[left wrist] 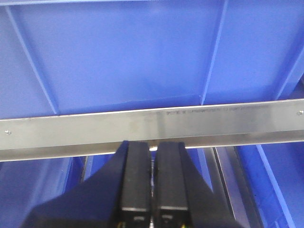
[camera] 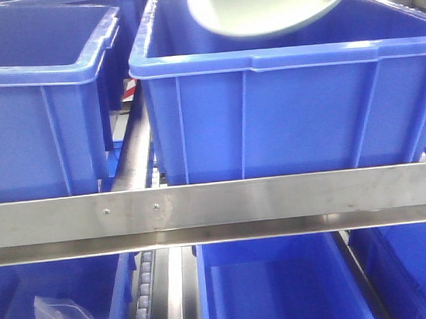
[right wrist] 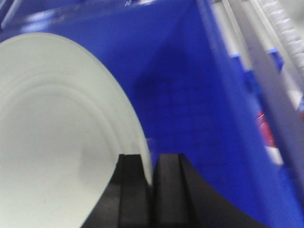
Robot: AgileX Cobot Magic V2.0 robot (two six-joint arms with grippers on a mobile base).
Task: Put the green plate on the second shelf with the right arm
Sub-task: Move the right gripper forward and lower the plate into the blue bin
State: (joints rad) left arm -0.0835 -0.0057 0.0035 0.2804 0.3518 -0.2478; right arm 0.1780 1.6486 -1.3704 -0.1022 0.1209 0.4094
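We see only part of the green plate, cut off by the front view's top edge. The right wrist view is blurred, and its left edge crops the plate too.

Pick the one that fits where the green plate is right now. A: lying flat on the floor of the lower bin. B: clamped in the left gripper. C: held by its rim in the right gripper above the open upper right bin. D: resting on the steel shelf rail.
C: the right gripper pinches the rim of the green plate, which hangs over the upper right blue bin.
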